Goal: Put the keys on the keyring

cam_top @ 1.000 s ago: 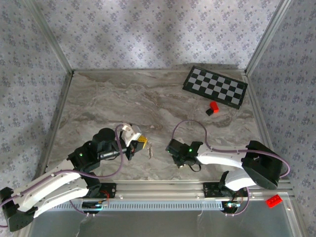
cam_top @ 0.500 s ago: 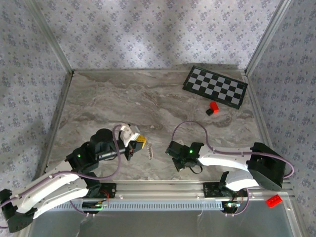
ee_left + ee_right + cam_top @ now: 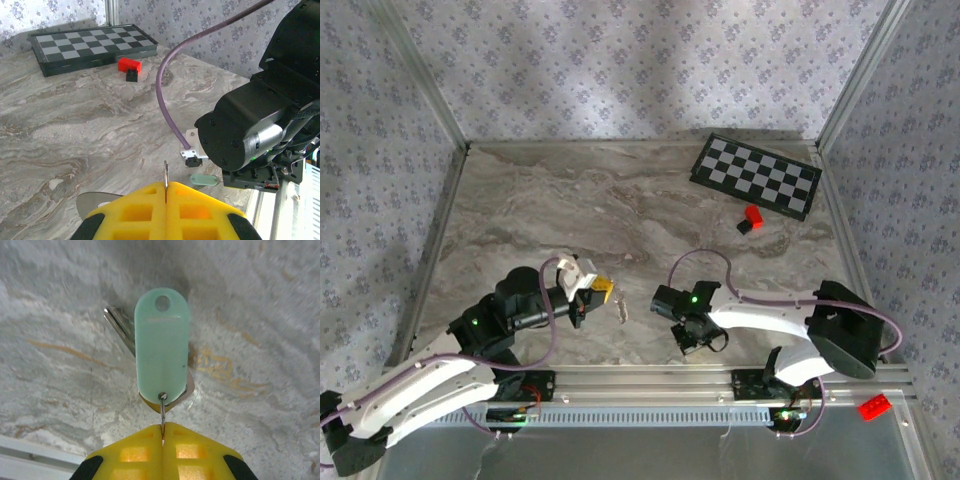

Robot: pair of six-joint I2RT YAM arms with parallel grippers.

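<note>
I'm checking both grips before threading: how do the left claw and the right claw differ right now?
The left claw pinches a thin silvery metal piece edge-on; the right claw pinches a fine wire loop carrying a mint-green tag. The left claw points out across the table toward the checkerboard; the right claw points down at the marble. Both are shut, with yellow fingertips.
</note>
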